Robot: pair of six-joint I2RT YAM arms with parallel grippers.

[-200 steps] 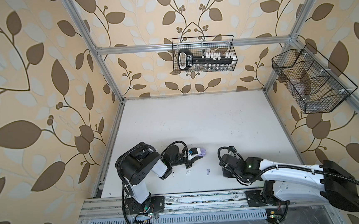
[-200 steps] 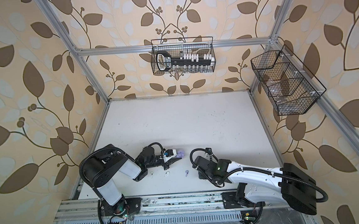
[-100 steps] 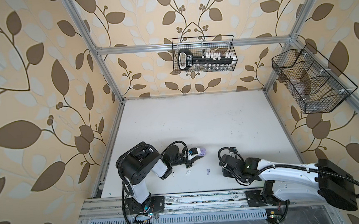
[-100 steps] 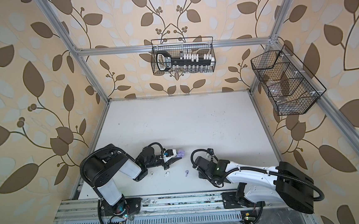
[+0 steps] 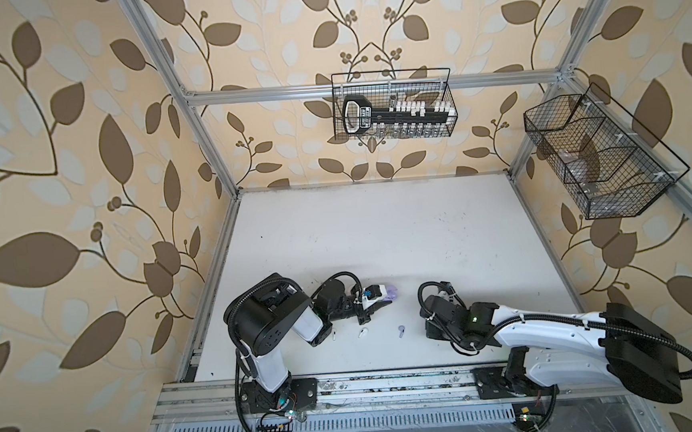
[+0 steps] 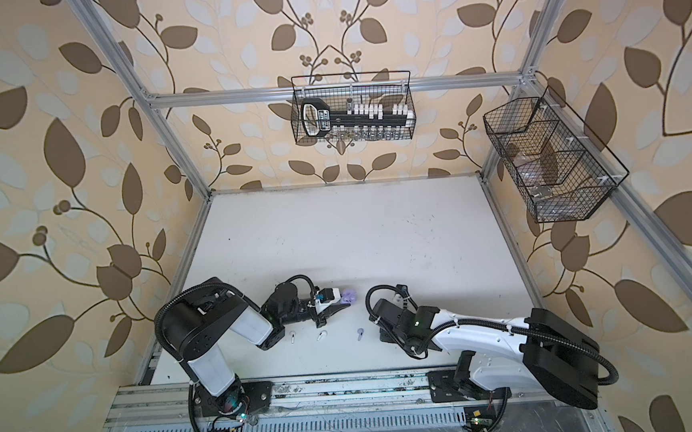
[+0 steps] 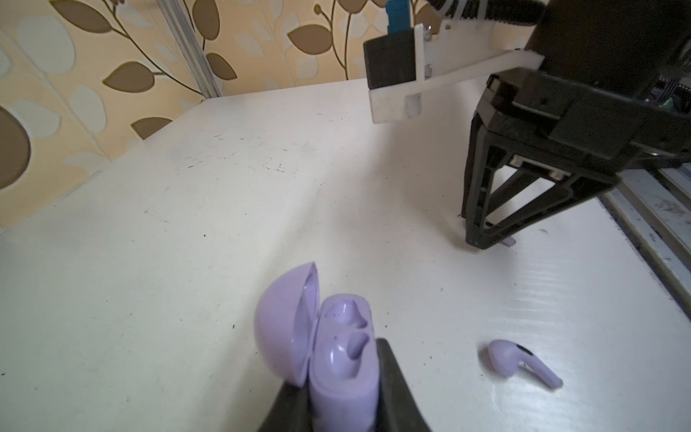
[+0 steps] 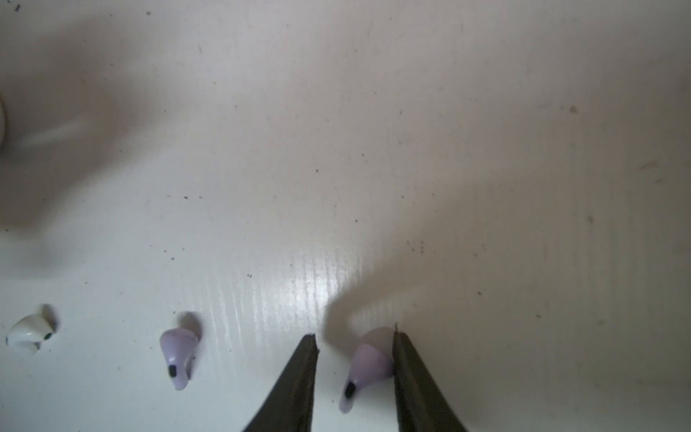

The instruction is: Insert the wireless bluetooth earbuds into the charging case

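Note:
My left gripper (image 7: pixel 344 396) is shut on the lavender charging case (image 7: pixel 340 355), whose lid stands open; in both top views the case (image 5: pixel 391 294) (image 6: pixel 349 297) sits at the tip of the left arm. My right gripper (image 8: pixel 355 340) points down at the table, open. A lavender earbud (image 8: pixel 370 362) lies between its fingers. It touches one finger, with a gap to the other. A second lavender earbud (image 8: pixel 178 349) (image 5: pixel 401 330) lies loose between the arms. Two white earbuds (image 5: pixel 363 331) (image 5: pixel 334 335) lie nearer the left arm.
A wire basket (image 5: pixel 393 111) with a black tool hangs on the back wall, and another wire basket (image 5: pixel 598 157) hangs on the right wall. An aluminium rail (image 5: pixel 389 383) runs along the table's front edge. The right arm's wrist (image 5: pixel 443 314) hides its fingers in both top views.
The right arm's rear part has shifted slightly to the left, while its wrist stays over the same spot. The left arm and the case have not moved.

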